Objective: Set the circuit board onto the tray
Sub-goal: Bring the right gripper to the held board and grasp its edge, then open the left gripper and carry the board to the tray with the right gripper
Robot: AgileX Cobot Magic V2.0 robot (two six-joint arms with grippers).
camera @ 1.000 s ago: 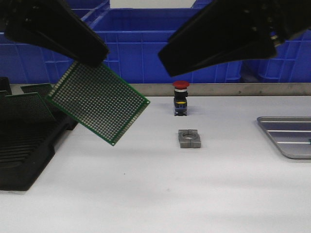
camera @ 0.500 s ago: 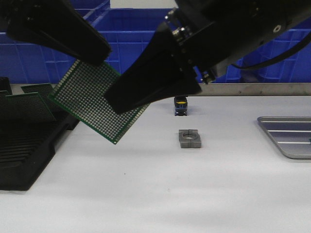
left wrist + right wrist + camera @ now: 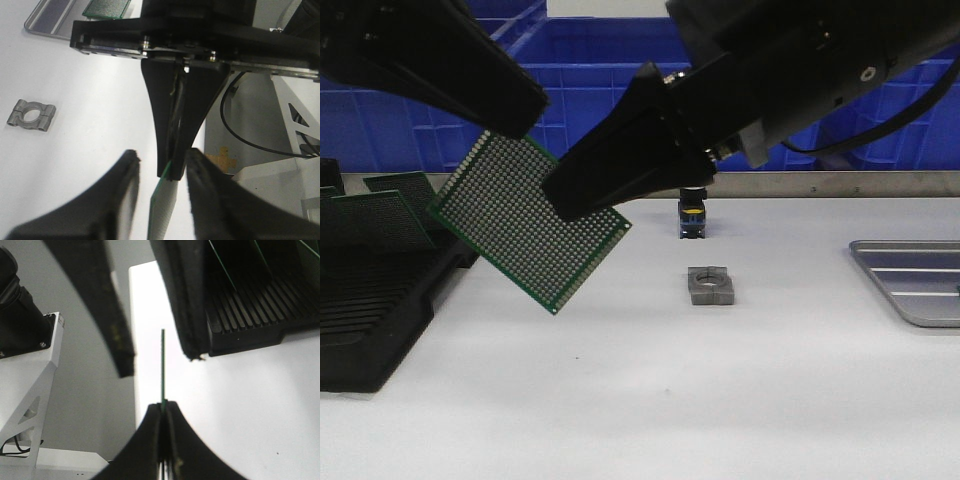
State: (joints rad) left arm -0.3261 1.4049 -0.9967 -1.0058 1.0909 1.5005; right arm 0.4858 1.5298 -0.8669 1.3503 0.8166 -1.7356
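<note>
- The board (image 3: 525,225) is a thin green square, its face covered in a fine grid of pale solder dots. It hangs corner-down in the air above the left part of the table (image 3: 670,400), well apart from the tray (image 3: 905,300).
- My right pincer (image 3: 565,200) is clamped narrow on the board's top corner. From its own wrist, the two black tapered fingers (image 3: 150,440) meet on the board's thin edge.
- My left pincer (image 3: 515,120) sits at the board's right edge with its jaws spread. Its wrist view shows a gap on each side of the board, so it has no grip.
- The tray lies at the far right of the table. It is shallow silver-grey metal with a raised rim, rounded corners and a ribbed floor. My left wrist view shows another green board (image 3: 107,7) lying in it.
- A black plastic rack (image 3: 370,300) with fine slots stands at the left and holds more green boards upright.
- A small grey metal block (image 3: 710,286) with a round hole lies mid-table.
- Behind the block stands a black-and-blue switch (image 3: 692,215), and glossy blue crates (image 3: 600,90) line the far edge.
- A second ago my left pincer was up at the right, clear of the board, and the switch's red cap showed. Half a second ago it had reached the board's right side. Now it sits open there and hides the cap. The board has kept nearly the same place and tilt.
</note>
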